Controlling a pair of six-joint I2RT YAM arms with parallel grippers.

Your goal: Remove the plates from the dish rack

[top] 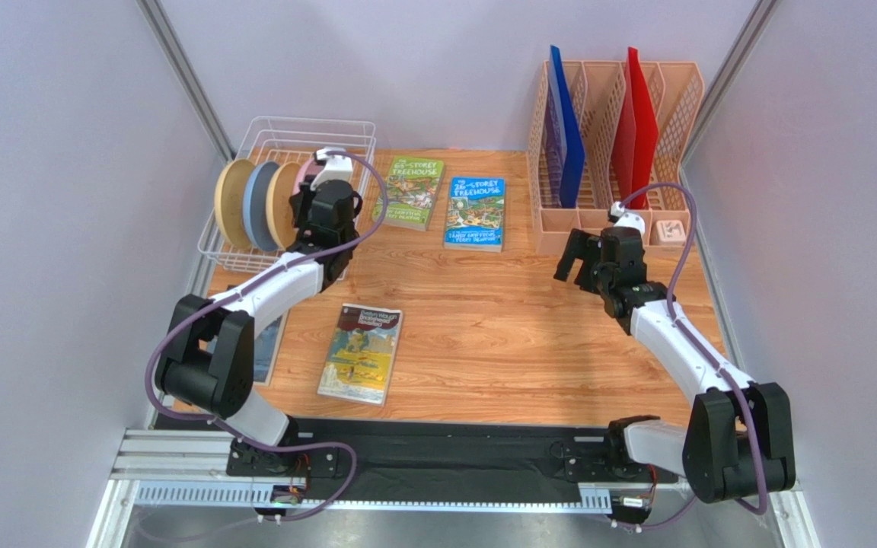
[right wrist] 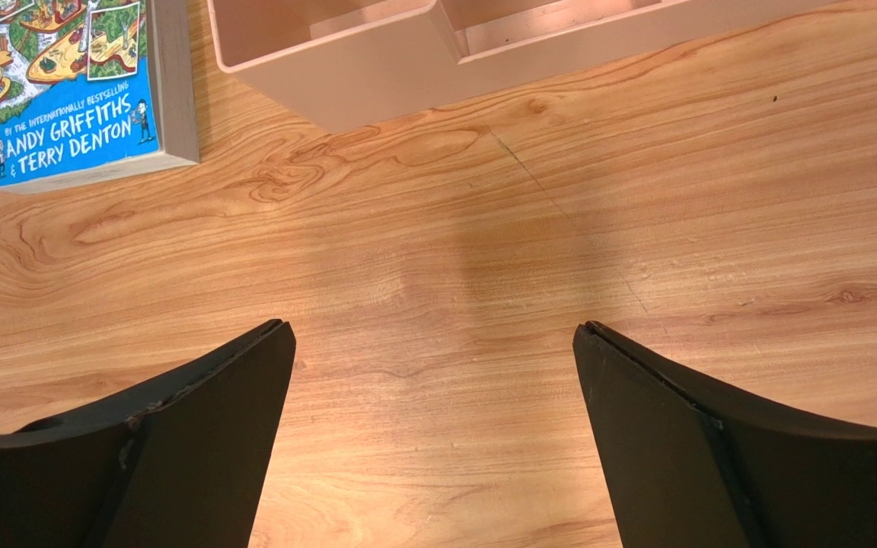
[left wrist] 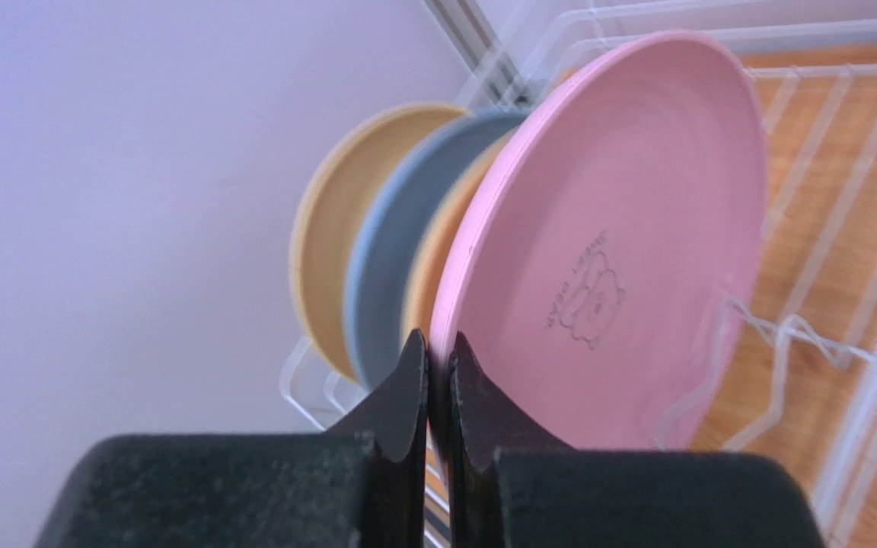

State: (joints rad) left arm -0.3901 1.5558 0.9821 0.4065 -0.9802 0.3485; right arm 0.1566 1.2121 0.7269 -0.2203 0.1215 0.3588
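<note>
Firstly, at the near edge of the table point(top: 500, 331), both arms are standing bolted to their bases. The left arm point(top: 260, 285) is folding up at its elbow and stretching diagonally away to the far left. The right arm point(top: 683, 343) is mirroring that shape and leaning forward over the right half of the wood.

A picture book point(top: 360, 352) is lying flat just beside the left forearm, and a second book point(top: 266, 348) is lying partly hidden under that arm.

Further out, the right gripper point(right wrist: 432, 331) is hovering above bare wood with its fingers spread wide and holding nothing. It is pointing down at the boards just short of the peach file organiser point(top: 615, 148). A blue-covered book point(top: 476, 212) and a green-covered book point(top: 409, 192) are lying side by side to its left.

Beyond these, the left gripper point(left wrist: 437, 343) is reaching over the near right side of the dish rack point(top: 294, 128). Its fingers are pinching together on the rim of the pink plate point(left wrist: 626, 240), with only a narrow slit between the tips. This plate is standing on edge in the rack, its bear-marked face turned to the right.

Behind it, to the left, three more plates are standing upright in a close row: a cream-tan plate point(top: 283, 203), a light blue plate point(top: 258, 203) and a second cream-tan plate point(top: 229, 203).

Farthest back, on the right, a blue folder point(top: 566, 126) and a red folder point(top: 638, 126) are standing in the organiser's slots.
</note>
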